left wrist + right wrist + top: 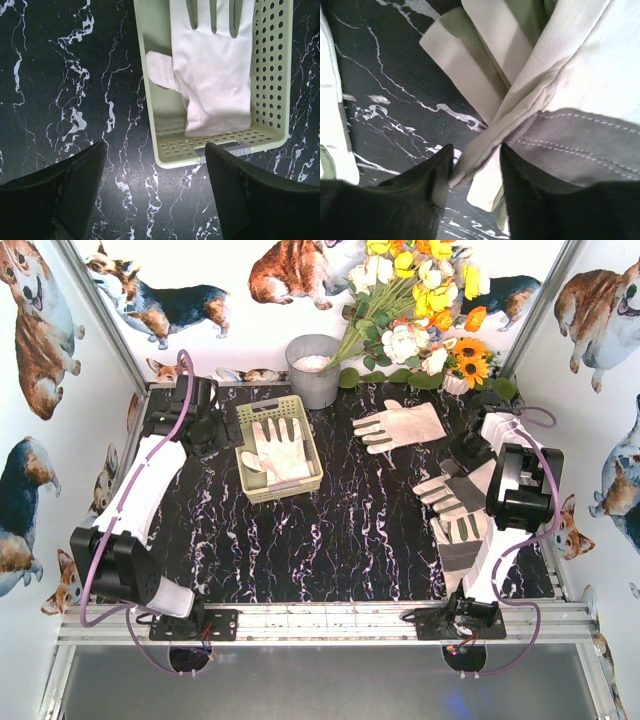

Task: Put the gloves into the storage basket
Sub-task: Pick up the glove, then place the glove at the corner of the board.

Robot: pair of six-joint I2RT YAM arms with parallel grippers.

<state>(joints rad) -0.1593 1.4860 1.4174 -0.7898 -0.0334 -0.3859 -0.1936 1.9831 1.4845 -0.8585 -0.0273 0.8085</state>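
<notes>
The pale yellow-green storage basket stands left of centre on the black marble table, with one cream-white glove lying flat in it. The left wrist view shows that glove inside the basket. My left gripper hovers open over bare table just short of the basket's near end. A second glove lies at the back right. Two more gloves with grey patches overlap at the right. My right gripper is down on them, its fingers closing on a folded edge of the upper glove.
A grey metal bucket stands behind the basket, with a bunch of artificial flowers leaning at the back right. Corgi-print walls close in the table on three sides. The aluminium rail runs along the near edge.
</notes>
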